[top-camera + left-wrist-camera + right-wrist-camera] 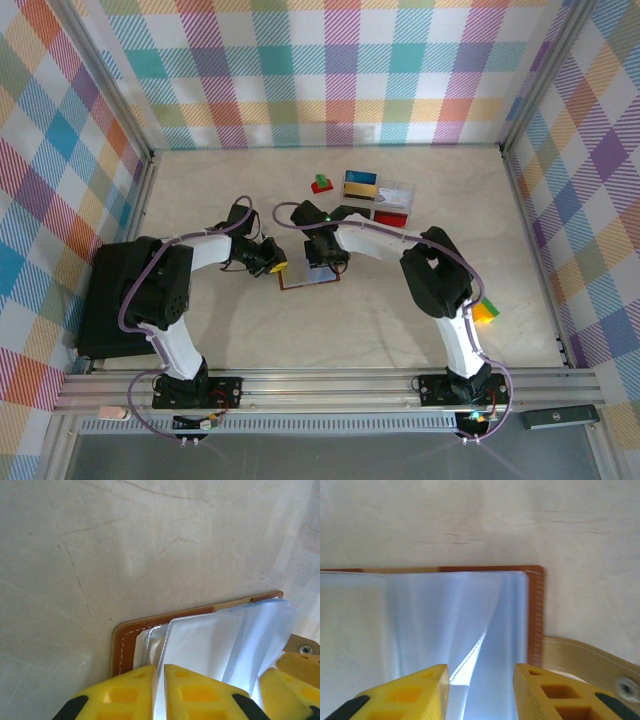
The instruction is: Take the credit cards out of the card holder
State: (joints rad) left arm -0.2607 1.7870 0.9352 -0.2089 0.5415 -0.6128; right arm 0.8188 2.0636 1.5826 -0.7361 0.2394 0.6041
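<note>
1. Top external view is showing the card holder (305,280) lying open and flat on the table (400,330), near the middle of the frame.
2. The left end effector (274,263) is sitting at the left edge of the card holder, and the right end effector (326,265) is sitting over its upper right part.
3. In the left wrist view, the two yellow fingers (120,692) are standing almost together at the bottom of the frame. They are not pinching any clear page of the card holder between them.
4. The brown border with white stitches is showing just above those fingers, and it is lying flat on the table.
5. In the right wrist view, the two yellow fingers (410,692) are standing wide apart at the bottom of the frame and are not holding anything. They are hanging over the shiny bluish pages.
6. A tan strap (585,660) with a metal snap (626,686) is sticking out from the right side of the card holder, at the lower right of that frame.
7. A clear box (378,198) with coloured things inside is sitting higher up in the top view, well apart from the card holder.
</note>
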